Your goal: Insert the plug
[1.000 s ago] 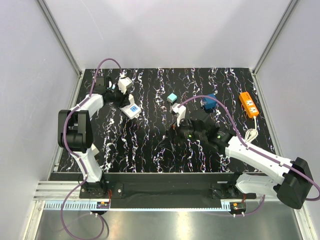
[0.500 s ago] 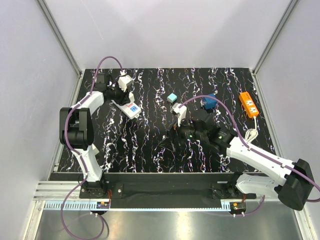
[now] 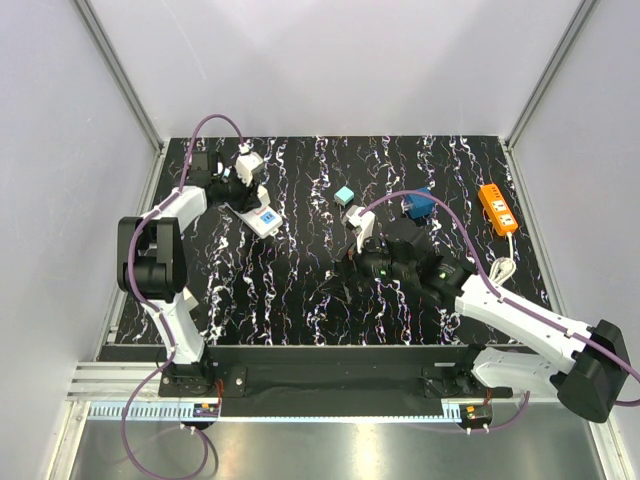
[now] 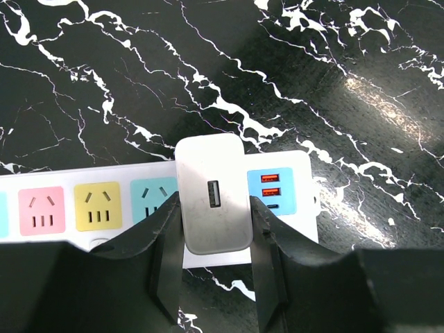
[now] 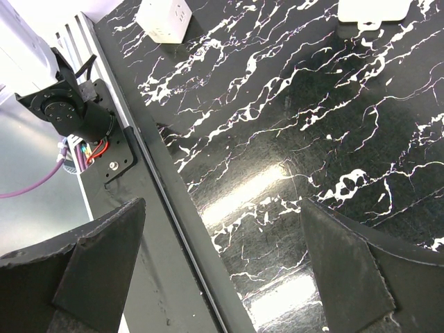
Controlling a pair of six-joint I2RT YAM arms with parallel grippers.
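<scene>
Top external view shows the left arm (image 3: 160, 250) stretched from its base toward the far left of the surface (image 3: 300, 290). Its forearm is bent inward, so the wrist hangs over the far end of the strip (image 3: 258, 217). The right arm (image 3: 520, 320) lies low and long, reaching leftward across the middle. It ends near the surface's centre, well to the right of the strip.

Left wrist view looks straight down. The left pincer (image 4: 216, 208) is partly closed, with its two dark fingers (image 4: 166, 236) pressed on either side of the plug (image 4: 212, 187), a white block with one USB port on the face toward the camera. The plug is upright between the fingers and squarely gripped. Seen from above, it covers the strip (image 4: 104, 208) between the teal socket and the blue USB panel. The pink and yellow sockets lie further left along the strip. From the top view the plug seems to be raised off the strip, but neither view shows whether the two touch.

Right wrist view shows the right pincer (image 5: 222, 208) spread wide with nothing between its fingers, only bare surface under them near the front edge.
</scene>
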